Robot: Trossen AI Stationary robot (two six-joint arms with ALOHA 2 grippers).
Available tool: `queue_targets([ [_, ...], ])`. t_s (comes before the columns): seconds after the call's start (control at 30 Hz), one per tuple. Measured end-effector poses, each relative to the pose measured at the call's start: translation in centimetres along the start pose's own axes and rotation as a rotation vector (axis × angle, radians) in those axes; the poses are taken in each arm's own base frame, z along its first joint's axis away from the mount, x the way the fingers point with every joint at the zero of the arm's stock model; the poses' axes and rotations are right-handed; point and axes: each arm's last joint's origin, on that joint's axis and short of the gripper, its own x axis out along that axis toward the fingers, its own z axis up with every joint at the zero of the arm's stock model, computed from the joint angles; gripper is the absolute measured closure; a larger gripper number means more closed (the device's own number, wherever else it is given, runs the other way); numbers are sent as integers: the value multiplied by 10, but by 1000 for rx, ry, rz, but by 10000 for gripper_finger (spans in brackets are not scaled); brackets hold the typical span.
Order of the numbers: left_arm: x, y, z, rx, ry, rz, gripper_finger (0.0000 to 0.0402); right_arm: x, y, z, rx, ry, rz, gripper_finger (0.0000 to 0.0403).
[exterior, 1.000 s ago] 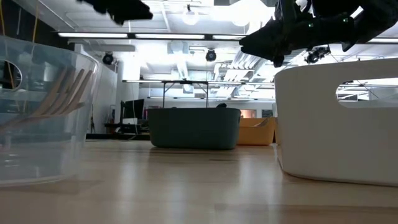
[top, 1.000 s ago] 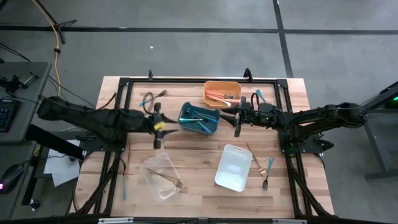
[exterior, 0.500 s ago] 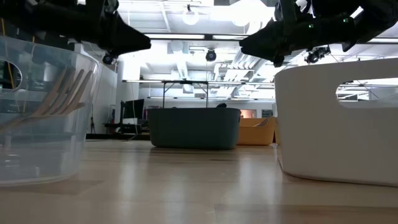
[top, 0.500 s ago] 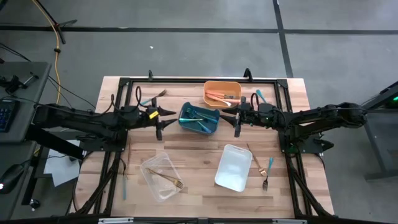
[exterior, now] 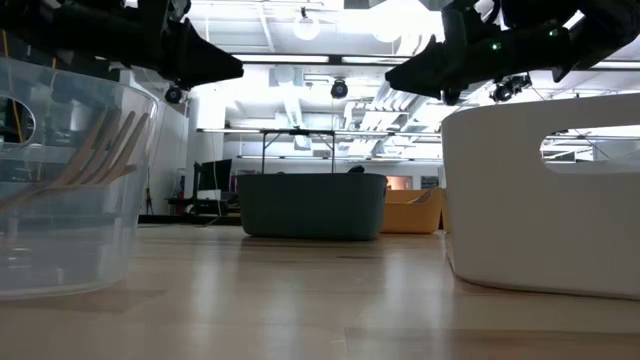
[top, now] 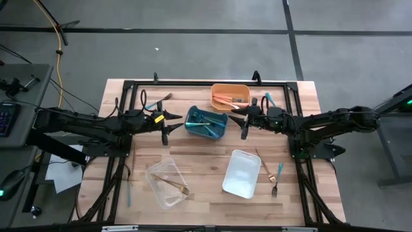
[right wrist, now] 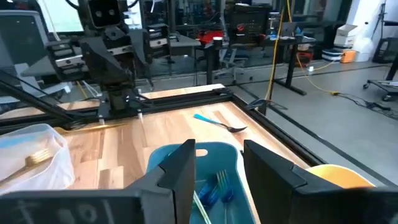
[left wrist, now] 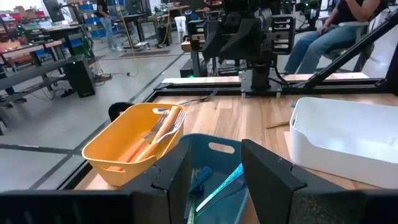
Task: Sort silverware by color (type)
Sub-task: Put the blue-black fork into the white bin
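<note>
Sorting partly done: orange bin, blue bin and clear bin hold silverware; white bin empty. A fork by the worktop's right edge remains loose. Left gripper and right gripper, both spread and empty, flank the blue bin.

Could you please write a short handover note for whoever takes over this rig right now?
Left gripper: open and empty, hovering just left of the blue bin.
Right gripper: open and empty, hovering just right of the blue bin.
Done: blue-handled pieces lie in the blue bin, orange-handled ones in the orange bin, gold pieces in the clear bin.
White bin: looks empty.
Left: two loose pieces right of the white bin, a teal piece right of the orange bin, a piece by the table's far left frame, and a teal piece on the near left edge.
</note>
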Motion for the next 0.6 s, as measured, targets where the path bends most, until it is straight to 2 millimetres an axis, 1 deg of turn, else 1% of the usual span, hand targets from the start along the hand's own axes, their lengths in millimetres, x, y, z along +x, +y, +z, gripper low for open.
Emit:
queue_targets([
  [0.1,0,1,0,-3,3,28,268,0,-1,0,-2,0,-22,274],
  [0.27,0,4,-1,-54,17,134,268,0,-1,0,-2,-1,-45,274],
  [0.6,0,4,-2,-41,23,142,268,0,-1,0,-2,0,-45,274],
])
